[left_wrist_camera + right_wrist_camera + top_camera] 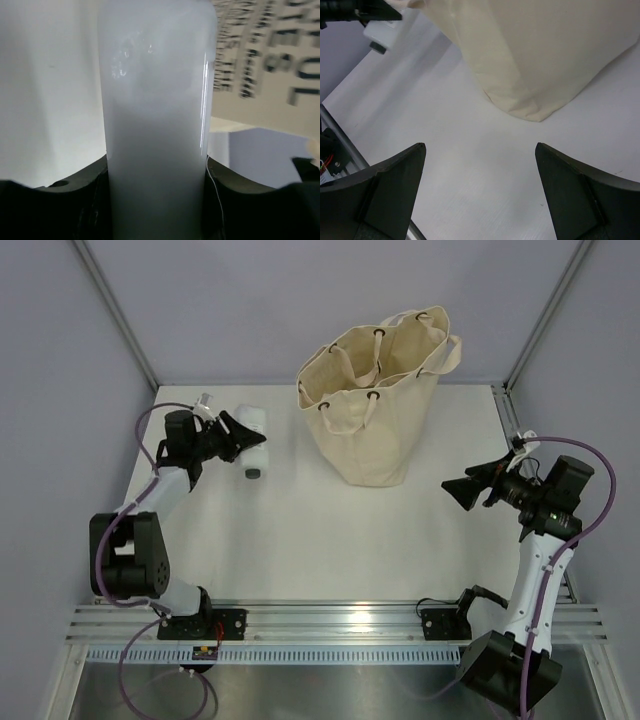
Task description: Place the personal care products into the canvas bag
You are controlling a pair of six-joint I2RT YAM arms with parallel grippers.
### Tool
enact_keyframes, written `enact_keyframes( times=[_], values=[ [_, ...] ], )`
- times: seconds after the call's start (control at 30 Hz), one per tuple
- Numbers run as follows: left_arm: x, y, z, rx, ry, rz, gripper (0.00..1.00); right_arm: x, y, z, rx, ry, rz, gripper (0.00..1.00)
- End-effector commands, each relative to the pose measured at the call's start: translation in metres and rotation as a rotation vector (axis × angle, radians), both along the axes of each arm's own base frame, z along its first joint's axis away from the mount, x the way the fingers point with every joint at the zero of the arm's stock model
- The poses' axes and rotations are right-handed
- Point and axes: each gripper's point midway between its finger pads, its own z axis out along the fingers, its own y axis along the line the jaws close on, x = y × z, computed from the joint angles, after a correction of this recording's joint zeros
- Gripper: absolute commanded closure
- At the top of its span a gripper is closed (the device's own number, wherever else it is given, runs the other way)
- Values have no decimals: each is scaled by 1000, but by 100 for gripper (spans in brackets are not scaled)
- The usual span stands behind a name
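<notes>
Top external view: the canvas bag (385, 430) stands upright at the far middle of the table (300, 540), mouth open, with its rope handles (375, 360) hanging at the rim. The left gripper (245, 437) is at the far left, just left of the bag, with its jaws clamped across a white bottle (256, 455). The bottle's dark cap (253, 473) points toward the near edge. Whether the bottle rests on the table or is raised cannot be told from this view. The bottle is outside the bag and apart from it. The right gripper (455, 495) hovers to the right of the bag, holding nothing, its jaws spread and pointing left. Left wrist view: the white bottle fills the centre of the frame, pinched between the two dark fingers (55, 210) at the lower edge. A pale lettered surface (265, 60) shows at upper right, blurred; what it belongs to cannot be told. Right wrist view: both fingers (395, 190) stand wide apart over bare table with nothing between them. The lower corner of the canvas bag lies ahead, and the white bottle in the left gripper's hold shows at upper left.
</notes>
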Motion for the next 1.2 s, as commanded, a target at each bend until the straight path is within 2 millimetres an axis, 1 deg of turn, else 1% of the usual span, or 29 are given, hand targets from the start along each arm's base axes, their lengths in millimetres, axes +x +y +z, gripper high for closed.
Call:
enact_keyframes(
  times=[0.0, 0.03, 0.1, 0.13, 0.17, 0.2, 0.23, 0.27, 0.3, 0.33, 0.37, 0.4, 0.47, 0.5, 0.53, 0.57, 0.6, 0.63, 0.7, 0.73, 0.77, 0.8, 0.83, 0.87, 0.9, 0.93, 1.03, 1.07, 1.17],
  values=[
    [-26, -26, 130, -165, -418, -135, 100, 11, -13, 2, -47, -32, -58, 1],
    [-39, -29, 150, -163, -473, -146, 100, 11, -14, 2, -50, -34, -62, 0],
    [-52, -43, 175, -152, -538, -177, 100, 10, -14, 2, -51, -40, -65, 1],
    [-60, -54, 186, -145, -565, -206, 100, 9, -14, 3, -49, -42, -66, 0],
    [-65, -59, 218, -96, -679, -212, 100, 8, -13, 4, -49, -49, -63, 1],
    [-73, -73, 221, -74, -662, -246, 100, 8, -13, 3, -48, -48, -63, 1],
    [-72, -77, 233, -35, -696, -230, 100, 8, -13, 4, -49, -51, -65, 1],
    [-74, -83, 262, 29, -809, -241, 100, 9, -14, 3, -48, -48, -66, 1],
    [-79, -97, 265, 48, -813, -272, 100, 9, -14, 4, -51, -52, -67, 1],
    [-79, -100, 275, 73, -851, -271, 100, 8, -14, 4, -48, -51, -66, 0],
    [-65, -100, 276, 133, -883, -238, 100, 8, -13, 4, -47, -51, -61, 0],
    [-63, -104, 295, 145, -927, -230, 100, 7, -14, 4, -47, -53, -61, 0],
    [-51, -106, 307, 159, -960, -216, 100, 6, -13, 5, -47, -57, -62, 1],
    [-34, -115, 296, 167, -934, -234, 100, 6, -13, 6, -45, -58, -60, 0],
    [-31, -117, 319, 166, -980, -228, 100, 6, -14, 6, -46, -61, -62, 0],
    [-25, -122, 323, 173, -999, -242, 100, 5, -13, 7, -44, -64, -59, 0],
    [-8, -137, 306, 187, -958, -273, 100, 5, -13, 7, -42, -62, -60, 1],
    [-5, -140, 334, 189, -1028, -262, 100, 5, -13, 8, -43, -65, -58, 1],
    [8, -158, 333, 222, -1038, -293, 100, 5, -13, 8, -40, -63, -58, 0],
    [31, -172, 313, 241, -1005, -309, 100, 5, -13, 8, -39, -65, -58, 1],
    [31, -176, 344, 250, -1092, -294, 100, 4, -14, 9, -39, -67, -60, 0],
    [35, -187, 342, 255, -1104, -306, 100, 4, -14, 9, -38, -66, -62, 0],
    [50, -192, 336, 270, -1109, -282, 100, 4, -14, 10, -38, -70, -64, 0],
    [57, -195, 329, 271, -1105, -266, 100, 3, -14, 11, -37, -74, -64, 0],
    [60, -199, 333, 261, -1142, -245, 100, 3, -14, 11, -35, -76, -65, 0],
    [72, -204, 320, 276, -1125, -233, 100, 3, -15, 11, -33, -74, -67, 0],
    [84, -220, 304, 329, -1134, -230, 100, 2, -14, 11, -23, -73, -59, 1],
    [87, -229, 288, 337, -1108, -247, 100, 2, -14, 11, -22, -73, -56, 0],
    [83, -243, 263, 369, -1076, -313, 99, 3, -14, 11, -24, -72, -58, 0]
  ],
)
